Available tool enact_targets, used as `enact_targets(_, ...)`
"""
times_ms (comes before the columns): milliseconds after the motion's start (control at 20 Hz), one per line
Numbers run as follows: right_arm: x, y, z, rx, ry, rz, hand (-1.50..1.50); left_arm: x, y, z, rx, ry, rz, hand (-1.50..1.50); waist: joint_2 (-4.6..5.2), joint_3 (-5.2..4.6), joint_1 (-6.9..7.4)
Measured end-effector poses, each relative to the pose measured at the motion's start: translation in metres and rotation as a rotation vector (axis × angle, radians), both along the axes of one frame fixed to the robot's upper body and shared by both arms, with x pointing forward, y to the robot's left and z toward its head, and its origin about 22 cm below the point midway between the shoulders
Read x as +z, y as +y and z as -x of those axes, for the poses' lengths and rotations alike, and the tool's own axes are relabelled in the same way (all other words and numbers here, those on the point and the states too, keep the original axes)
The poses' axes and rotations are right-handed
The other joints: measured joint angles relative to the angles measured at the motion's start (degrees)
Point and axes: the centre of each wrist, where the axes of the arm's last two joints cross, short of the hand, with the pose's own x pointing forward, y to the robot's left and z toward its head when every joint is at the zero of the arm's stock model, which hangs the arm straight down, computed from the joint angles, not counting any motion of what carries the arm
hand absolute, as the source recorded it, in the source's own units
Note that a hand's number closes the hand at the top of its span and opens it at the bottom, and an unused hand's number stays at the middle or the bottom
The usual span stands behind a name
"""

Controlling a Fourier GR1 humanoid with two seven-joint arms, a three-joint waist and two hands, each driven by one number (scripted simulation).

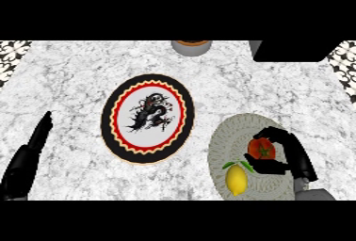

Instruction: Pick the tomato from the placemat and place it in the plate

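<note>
Head view: right hand (290, 151) curled round the tomato (262, 149) on the placemat (230, 141).
Grey-white marble counter (69, 84) ran under everything, patterned tile at both far corners. One tomato, round, its green stem cap facing up, sat over the mat's right half; one lemon (237, 179) lay just beside it, long axis running near to far. One dragon plate (147, 118) stood apart, left. Left hand (31, 150) rested at the left edge, fingers straight.
</note>
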Motion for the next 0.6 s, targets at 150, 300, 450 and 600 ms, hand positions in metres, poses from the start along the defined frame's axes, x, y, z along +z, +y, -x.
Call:
enact_targets(150,-0.002,0.002,-0.008,0.019,-0.019,0.032,1.5,-0.006,0.002,0.002,-0.009,0.01,0.0,0.0,-0.06,-0.09,0.15)
enact_targets(300,0.02,-0.01,-0.041,0.155,-0.028,0.203,1.5,-0.003,-0.007,-0.008,-0.044,-0.004,0.001,0.0,0.57,-0.05,2.16)
enact_targets(450,0.051,-0.022,-0.071,0.312,-0.032,0.413,1.5,0.003,-0.015,-0.018,-0.092,-0.023,0.001,0.0,1.46,-0.08,5.22)
enact_targets(600,0.082,-0.029,-0.102,0.397,-0.063,0.561,1.5,0.009,-0.022,-0.027,-0.121,-0.035,0.003,0.0,1.98,0.05,6.71)
